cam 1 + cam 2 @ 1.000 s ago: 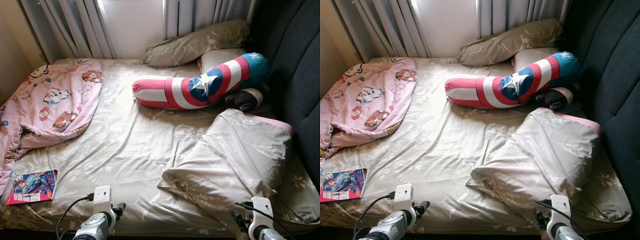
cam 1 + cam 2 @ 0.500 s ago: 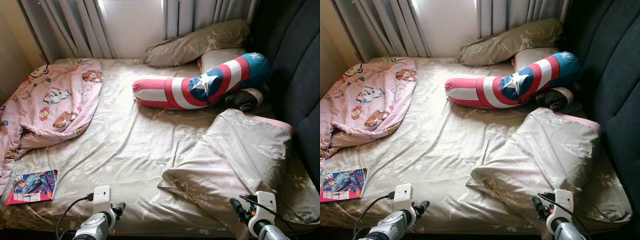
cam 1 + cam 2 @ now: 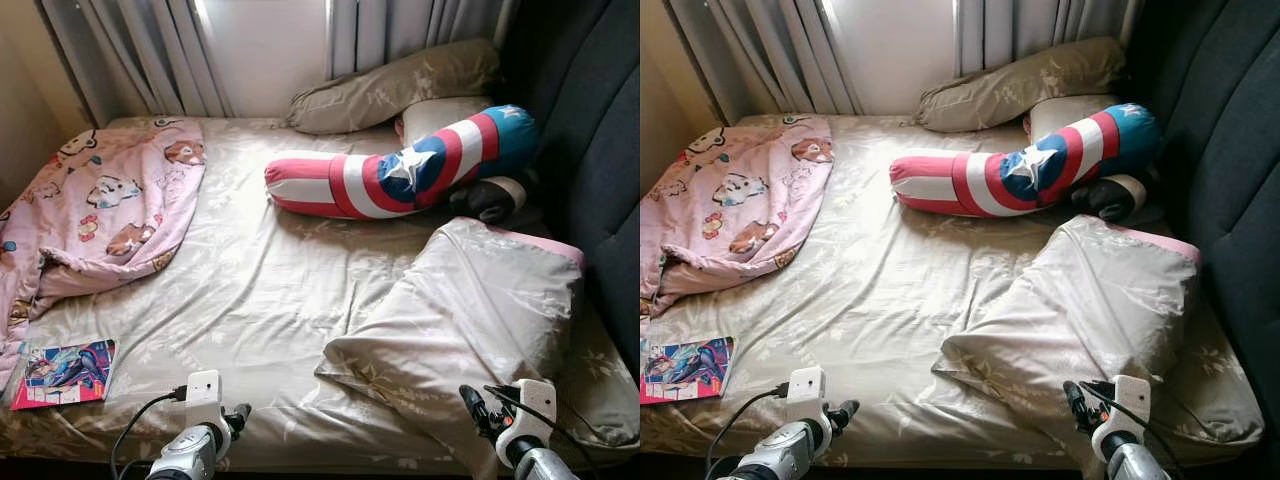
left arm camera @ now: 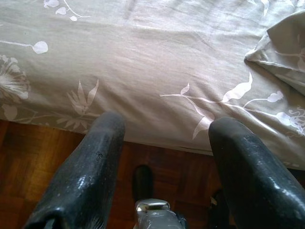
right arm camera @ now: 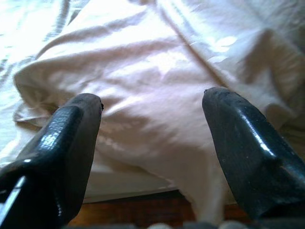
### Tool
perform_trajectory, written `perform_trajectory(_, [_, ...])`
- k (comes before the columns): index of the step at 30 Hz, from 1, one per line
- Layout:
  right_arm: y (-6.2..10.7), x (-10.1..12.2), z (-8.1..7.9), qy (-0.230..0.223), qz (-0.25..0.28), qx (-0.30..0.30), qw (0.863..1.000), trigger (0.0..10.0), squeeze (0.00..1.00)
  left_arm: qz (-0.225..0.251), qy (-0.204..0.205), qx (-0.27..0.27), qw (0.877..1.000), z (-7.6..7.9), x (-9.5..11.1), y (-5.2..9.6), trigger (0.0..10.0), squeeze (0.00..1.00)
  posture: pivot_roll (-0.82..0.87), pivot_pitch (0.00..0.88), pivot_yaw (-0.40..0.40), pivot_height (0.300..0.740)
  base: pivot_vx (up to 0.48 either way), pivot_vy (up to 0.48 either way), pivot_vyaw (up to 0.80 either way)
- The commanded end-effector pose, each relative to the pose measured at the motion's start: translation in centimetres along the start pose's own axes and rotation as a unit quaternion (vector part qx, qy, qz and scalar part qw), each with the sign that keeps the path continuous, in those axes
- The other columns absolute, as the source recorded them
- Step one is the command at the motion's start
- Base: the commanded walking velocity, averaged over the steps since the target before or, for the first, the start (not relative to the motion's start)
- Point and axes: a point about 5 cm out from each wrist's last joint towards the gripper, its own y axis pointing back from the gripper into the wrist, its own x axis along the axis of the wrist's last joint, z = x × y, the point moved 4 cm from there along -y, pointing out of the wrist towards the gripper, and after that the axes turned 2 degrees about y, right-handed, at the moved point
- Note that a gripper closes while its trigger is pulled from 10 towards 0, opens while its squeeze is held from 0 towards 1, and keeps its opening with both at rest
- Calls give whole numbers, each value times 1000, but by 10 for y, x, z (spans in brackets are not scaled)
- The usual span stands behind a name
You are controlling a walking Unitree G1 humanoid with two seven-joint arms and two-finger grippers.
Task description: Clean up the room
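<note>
A beige floral pillow lies askew at the bed's near right corner, a pink edge showing at its far end. My right gripper hovers open at its near edge; in the right wrist view the pillow lies between the fingers. My left gripper is low at the bed's front edge, open over the sheet. A red, white and blue star bolster lies near the headboard. A pink cartoon blanket is bunched at the left. A colourful book lies on the front left corner.
A dark padded headboard runs along the right. Two more pillows lie by the curtained window. A dark round object sits beside the bolster. Wooden floor shows below the bed's front edge.
My right gripper has risen and moved a little forward toward the pillow's near edge. The left arm and the things on the bed have not moved.
</note>
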Motion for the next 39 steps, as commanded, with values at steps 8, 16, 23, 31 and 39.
perform_trajectory(8, [-37,144,-82,80,243,40,966,10000,0,-9,-1,6,1000,-4,-7,2,10000,0,-9,0,16,740,0,0,0])
perform_trajectory(16, [-28,182,-102,72,330,50,940,10000,0,-6,-1,7,1000,-5,-6,1,10000,0,-6,0,15,740,0,0,0])
perform_trajectory(23, [-15,198,-103,104,389,36,915,10000,0,-2,0,11,1000,-5,-4,1,10000,0,-11,0,15,740,0,0,0])
perform_trajectory(31, [-9,191,-73,109,388,-14,915,10000,0,-1,2,13,1000,-6,-4,1,10000,0,-29,0,10,740,0,0,0])
perform_trajectory(39, [-35,114,-62,84,197,-10,977,10000,0,0,3,12,1000,-5,-4,1,10000,0,-23,0,11,740,0,0,0])
